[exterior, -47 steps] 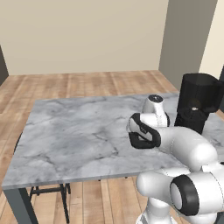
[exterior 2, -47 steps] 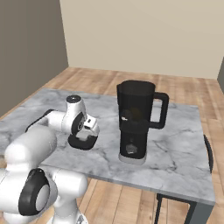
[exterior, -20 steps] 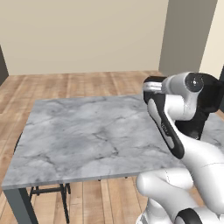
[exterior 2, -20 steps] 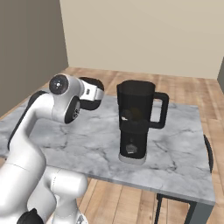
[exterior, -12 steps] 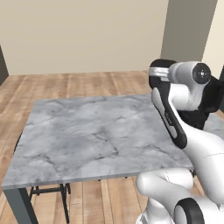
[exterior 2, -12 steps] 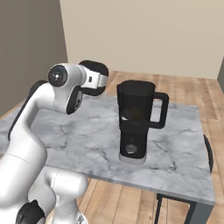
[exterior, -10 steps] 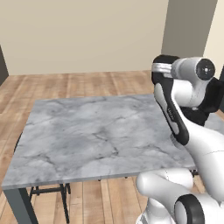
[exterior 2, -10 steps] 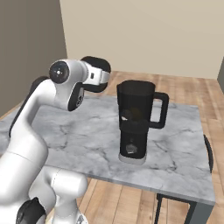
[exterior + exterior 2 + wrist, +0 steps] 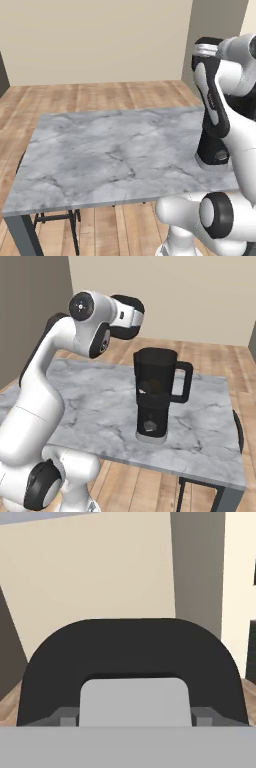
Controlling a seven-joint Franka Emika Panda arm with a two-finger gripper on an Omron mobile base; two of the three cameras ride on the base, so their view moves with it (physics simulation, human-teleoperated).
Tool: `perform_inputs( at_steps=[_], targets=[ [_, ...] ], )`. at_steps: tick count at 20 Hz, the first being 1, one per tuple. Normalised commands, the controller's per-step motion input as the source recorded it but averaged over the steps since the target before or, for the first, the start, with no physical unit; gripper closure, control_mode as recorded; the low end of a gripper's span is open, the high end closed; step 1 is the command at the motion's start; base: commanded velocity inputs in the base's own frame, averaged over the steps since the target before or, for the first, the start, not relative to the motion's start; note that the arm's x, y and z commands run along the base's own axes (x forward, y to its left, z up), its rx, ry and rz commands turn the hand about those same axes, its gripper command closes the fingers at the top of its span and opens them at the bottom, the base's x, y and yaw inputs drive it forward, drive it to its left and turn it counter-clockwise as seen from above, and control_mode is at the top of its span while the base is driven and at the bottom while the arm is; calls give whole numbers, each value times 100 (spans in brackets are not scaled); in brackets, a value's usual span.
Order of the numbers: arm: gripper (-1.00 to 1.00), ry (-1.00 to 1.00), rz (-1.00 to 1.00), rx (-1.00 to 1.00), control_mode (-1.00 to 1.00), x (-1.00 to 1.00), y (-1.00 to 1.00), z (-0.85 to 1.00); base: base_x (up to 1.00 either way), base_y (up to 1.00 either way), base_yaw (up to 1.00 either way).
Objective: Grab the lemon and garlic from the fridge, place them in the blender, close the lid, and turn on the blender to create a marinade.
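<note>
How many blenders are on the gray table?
1. The black blender stands on the marble table, toward the edge nearest the robot's base. In the left base view it shows partly behind the arm. Nothing else stands on the table.

Left base view – from behind arm's left, facing forward and down over marble worktop (image 9: 115, 150). Right base view – from behind arm's right, same worktop (image 9: 100, 401), closer on blender (image 9: 156, 395). Both share worktop, blender (image 9: 215, 150), wood floor. Hand view – very close behind lid (image 9: 132, 677), facing beige wall.
</note>
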Motion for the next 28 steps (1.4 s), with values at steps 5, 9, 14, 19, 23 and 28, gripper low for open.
perform_inputs(
  at_steps=[5, 9, 14, 19, 23, 28],
  targets=[
    [100, 26, 0, 0, -100, -1, -71, 12, 0, 0, 0],
    [100, 42, 0, 0, -100, 0, -54, -16, 0, 0, 0],
    [100, 38, 0, -3, -100, 0, -18, -10, 0, 0, 0],
    [100, 38, 1, -6, -100, 0, -1, -30, 0, 0, 0],
    [100, 27, 2, -5, -100, -1, 0, -25, 0, 0, 0],
    [100, 7, 0, -1, -100, 0, -5, -2, 0, 0, 0]
  ],
)
